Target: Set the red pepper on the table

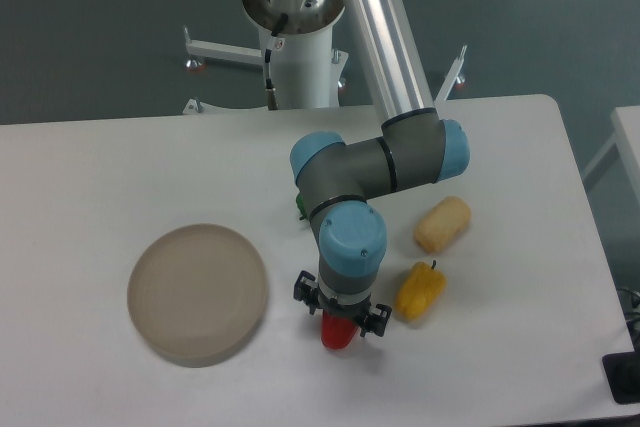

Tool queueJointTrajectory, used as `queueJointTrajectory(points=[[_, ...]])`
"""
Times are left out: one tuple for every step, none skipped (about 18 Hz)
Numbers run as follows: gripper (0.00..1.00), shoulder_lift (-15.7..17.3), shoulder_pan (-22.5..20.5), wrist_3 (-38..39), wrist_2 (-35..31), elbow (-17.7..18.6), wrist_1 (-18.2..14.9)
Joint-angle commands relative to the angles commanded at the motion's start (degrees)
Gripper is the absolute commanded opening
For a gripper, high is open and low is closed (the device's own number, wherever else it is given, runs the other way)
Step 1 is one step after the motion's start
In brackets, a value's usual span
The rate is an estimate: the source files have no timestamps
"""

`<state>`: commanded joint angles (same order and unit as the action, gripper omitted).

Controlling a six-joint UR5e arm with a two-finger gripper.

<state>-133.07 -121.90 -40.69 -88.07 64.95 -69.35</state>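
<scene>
The gripper points straight down over the front middle of the table, its wrist hiding most of the fingers from above. The red pepper sits right under it, only its lower part showing past the wrist; it seems to be at or on the tabletop, between the plate to the left and the yellow pepper just to the right. The fingers stand spread and do not pinch the pepper. A pale roll lies behind the yellow pepper, and a sliver of green pepper peeks from behind the arm's elbow
</scene>
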Motion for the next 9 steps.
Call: queueJointTrajectory(points=[[1.00, 0.17, -0.09, -0.09, 0.09, 0.00, 0.00], [1.00, 0.35, -0.17, -0.09, 0.09, 0.00, 0.00], [1.00, 0.53, -0.26, 0.00, 0.09, -0.17, -0.09], [1.00, 0.53, -0.44, -0.17, -0.09, -0.70, -0.26], [1.00, 0.62, -0.61, -0.35, -0.17, -0.79, -0.52], [1.00, 0.96, -1.05, -0.35, -0.18, -0.79, -0.70], [1.00, 1.32, -1.32, -0.44, -0.09, -0.79, -0.79], [1.00, 1.49, -1.58, -0.53, -0.09, -0.70, -0.79], [1.00, 1.76, -1.93, -0.96, -0.09, -0.70, -0.97]])
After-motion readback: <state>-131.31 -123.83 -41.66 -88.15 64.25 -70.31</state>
